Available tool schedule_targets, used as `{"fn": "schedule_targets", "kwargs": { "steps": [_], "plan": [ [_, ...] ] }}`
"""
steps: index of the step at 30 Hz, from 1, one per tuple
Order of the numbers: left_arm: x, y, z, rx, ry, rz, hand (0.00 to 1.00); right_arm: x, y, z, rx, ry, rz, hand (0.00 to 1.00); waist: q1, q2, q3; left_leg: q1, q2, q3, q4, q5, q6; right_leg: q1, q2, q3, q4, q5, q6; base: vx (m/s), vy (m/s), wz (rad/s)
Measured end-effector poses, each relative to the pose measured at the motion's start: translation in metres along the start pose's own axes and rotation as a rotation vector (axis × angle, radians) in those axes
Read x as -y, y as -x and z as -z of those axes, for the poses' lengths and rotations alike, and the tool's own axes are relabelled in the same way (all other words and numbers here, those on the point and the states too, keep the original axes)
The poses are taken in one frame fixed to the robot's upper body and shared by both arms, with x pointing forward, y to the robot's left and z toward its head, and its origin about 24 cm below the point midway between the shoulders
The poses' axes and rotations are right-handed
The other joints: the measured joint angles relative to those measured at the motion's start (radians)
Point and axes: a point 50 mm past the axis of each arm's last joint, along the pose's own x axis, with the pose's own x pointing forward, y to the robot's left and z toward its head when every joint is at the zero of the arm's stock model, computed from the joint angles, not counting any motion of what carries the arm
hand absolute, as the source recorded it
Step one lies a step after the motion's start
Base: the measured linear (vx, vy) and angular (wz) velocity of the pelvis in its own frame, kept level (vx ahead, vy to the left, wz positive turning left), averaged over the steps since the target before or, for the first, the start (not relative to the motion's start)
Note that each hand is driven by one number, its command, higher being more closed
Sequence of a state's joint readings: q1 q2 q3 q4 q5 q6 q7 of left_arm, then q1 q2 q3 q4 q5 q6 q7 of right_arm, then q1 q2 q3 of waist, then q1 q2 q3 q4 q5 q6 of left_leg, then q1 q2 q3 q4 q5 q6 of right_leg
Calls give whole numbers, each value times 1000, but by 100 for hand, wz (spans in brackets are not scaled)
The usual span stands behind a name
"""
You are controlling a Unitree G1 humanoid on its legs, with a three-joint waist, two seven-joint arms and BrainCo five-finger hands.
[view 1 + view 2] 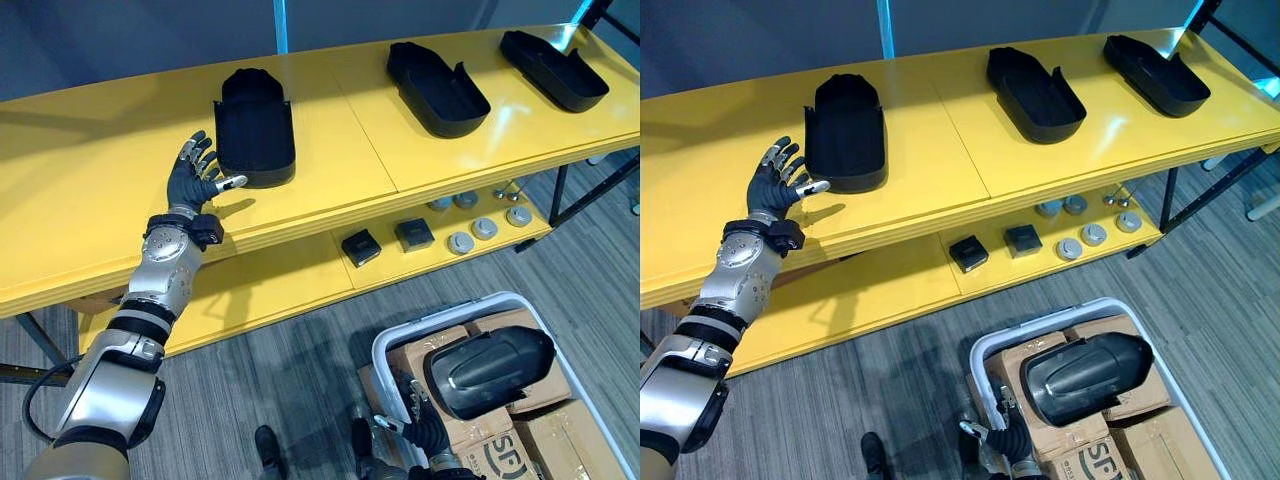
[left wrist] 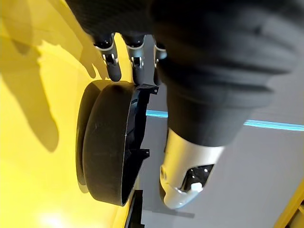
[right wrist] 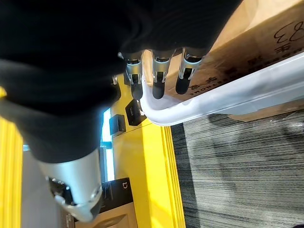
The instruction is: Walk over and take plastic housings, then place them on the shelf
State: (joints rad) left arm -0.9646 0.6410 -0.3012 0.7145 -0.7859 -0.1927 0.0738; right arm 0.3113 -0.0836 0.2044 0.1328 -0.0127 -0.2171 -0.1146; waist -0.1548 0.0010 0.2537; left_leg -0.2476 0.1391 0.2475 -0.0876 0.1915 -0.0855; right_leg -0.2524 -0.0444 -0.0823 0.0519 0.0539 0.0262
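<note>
Splaying beside a housing, left hand extends over the shelf.

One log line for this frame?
left hand open beside leftmost housing on shelf | right hand open at bin rim | fourth housing in bin

Eyes share shelf from above; wrist cameras hug left hand, right hand.

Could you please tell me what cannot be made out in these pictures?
- Left eye view: round parts on the lower shelf, too small to identify.
- Left eye view: bin contents under the housing, hidden by it.
- Right wrist view: right robot hand's palm, hidden by its dark cover.
</note>
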Motion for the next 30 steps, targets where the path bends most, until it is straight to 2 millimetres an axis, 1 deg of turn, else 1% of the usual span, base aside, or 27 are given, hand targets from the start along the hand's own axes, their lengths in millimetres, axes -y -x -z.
{"fn": "schedule_targets", "kwargs": {
  "steps": [5, 9, 11, 12, 13, 14, 15, 16, 18, 19, 20, 21, 22, 23, 24, 25, 26, 27, 28, 29, 30],
  "plan": [
    [3, 1, 4, -11, -14, -6, 0, 0, 0, 0, 0, 0, -1, 0, 0, 2, -4, 9, 0, -3, 0, 0, 0, 11, -1, -4, -1, 0, 0, 0, 0, 1],
    [3, 5, 13, -20, -35, -71, 0, 0, 0, 0, 0, 1, 1, 0, 0, 3, -7, 22, 0, -5, 0, 0, 0, 25, -1, -7, -1, 0, 0, -13, 21, 2],
    [5, 14, 11, 32, 23, -120, 0, 1, -1, 0, 1, 1, 8, 0, 1, 5, -14, 28, -2, -8, -1, 0, 0, 33, -2, -9, -1, -3, 3, -17, 50, 6],
    [9, 29, 10, 91, 9, -149, 0, 3, -1, -1, 3, 2, 16, 0, 2, 7, -24, 30, -2, -10, -1, 0, 0, 36, -3, -10, -1, -5, 5, -3, 43, 5],
    [13, 38, 10, 123, 13, -158, 0, 4, -2, -1, 5, 3, 20, 0, 2, 8, -26, 34, -3, -11, -1, -1, 0, 41, -3, -12, -1, -7, 6, 3, 40, 7],
    [20, 61, 14, 172, 10, -193, 0, 8, -3, -2, 10, 7, 39, 0, 9, 11, -39, 37, -3, -15, -1, -4, -4, 46, -4, -14, -1, -10, 6, 10, 35, 9],
    [27, 84, 22, 192, -3, -240, 0, 13, -6, -5, 22, 14, 65, 0, 17, 16, -53, 44, -3, -21, -2, -7, -8, 56, -3, -19, -2, -14, 6, 12, 32, 12],
    [31, 94, 27, 188, -6, -261, 0, 16, -8, -6, 29, 15, 80, 0, 21, 19, -59, 49, -3, -26, -3, -8, -9, 63, -3, -23, -4, -15, 6, 12, 19, 23],
    [42, 137, 46, 143, 6, -346, 0, 29, -12, -12, 55, 20, 152, 0, 32, 38, -88, 69, -5, -49, -4, -8, -9, 100, -2, -49, -10, -26, 5, -7, 12, 30],
    [43, 147, 49, 133, 1, -369, 0, 32, -12, -14, 62, 20, 177, 0, 33, 42, -92, 78, -6, -52, -4, -8, -9, 112, -3, -54, -10, -29, 5, -19, 17, 23],
    [45, 165, 52, 116, -6, -407, 0, 37, -11, -18, 81, 10, 218, 0, 35, 51, -100, 98, -6, -55, -4, -14, -11, 133, -3, -59, -9, -38, 7, -45, 17, -1],
    [45, 182, 54, 103, -24, -436, 0, 40, -12, -25, 109, 3, 242, 0, 43, 56, -111, 123, -1, -43, 2, -36, -29, 138, 0, -41, -6, -53, 13, -43, 13, -21],
    [44, 189, 55, 95, -37, -452, 0, 40, -12, -29, 126, -1, 248, 0, 51, 56, -117, 136, 1, -30, 4, -48, -36, 140, 2, -23, -1, -56, 11, -51, 8, -63],
    [42, 200, 59, 71, -63, -479, 0, 40, -15, -39, 172, -3, 251, 0, 64, 54, -129, 134, 3, -30, 59, -92, -54, 136, 3, 18, 11, -57, 9, -48, 23, -105],
    [37, 210, 62, 49, -78, -507, 0, 38, -20, -50, 224, -3, 241, 0, 87, 50, -129, 114, -1, -82, 179, -174, -71, 127, 8, 84, 26, -57, 9, -56, 34, -131],
    [35, 216, 63, 37, -83, -522, 0, 36, -23, -55, 249, 1, 226, 0, 99, 53, -131, 101, -4, -161, 255, -218, -60, 117, 20, 128, 37, -56, 7, -35, 72, -195],
    [31, 225, 67, 11, -90, -557, 0, 33, -29, -65, 294, 14, 196, 0, 120, 71, -141, 87, -7, -322, 369, -304, -64, 101, 56, 213, 51, -52, 5, 19, 75, -179],
    [31, 227, 68, 3, -87, -564, 0, 32, -31, -70, 314, 20, 191, 0, 123, 77, -144, 82, -7, -393, 411, -337, -76, 97, 72, 245, 57, -51, 4, 44, 156, -204],
    [32, 227, 68, 3, -81, -561, 0, 32, -32, -78, 350, 28, 186, 0, 126, 88, -152, 80, -25, -533, 477, -395, -87, 73, 99, 307, 92, -47, 4, 35, 167, -158],
    [32, 227, 68, 4, -82, -556, 0, 32, -31, -83, 374, 33, 181, 0, 126, 88, -153, 86, -45, -630, 515, -426, -98, 48, 116, 358, 129, -48, 5, -16, 290, -209],
    [33, 226, 68, 6, -79, -550, 0, 32, -27, -88, 399, 30, 182, 0, 128, 89, -154, 103, -76, -736, 548, -473, -104, 4, 140, 433, 191, -60, 26, -63, 300, -176]
  ]
}}
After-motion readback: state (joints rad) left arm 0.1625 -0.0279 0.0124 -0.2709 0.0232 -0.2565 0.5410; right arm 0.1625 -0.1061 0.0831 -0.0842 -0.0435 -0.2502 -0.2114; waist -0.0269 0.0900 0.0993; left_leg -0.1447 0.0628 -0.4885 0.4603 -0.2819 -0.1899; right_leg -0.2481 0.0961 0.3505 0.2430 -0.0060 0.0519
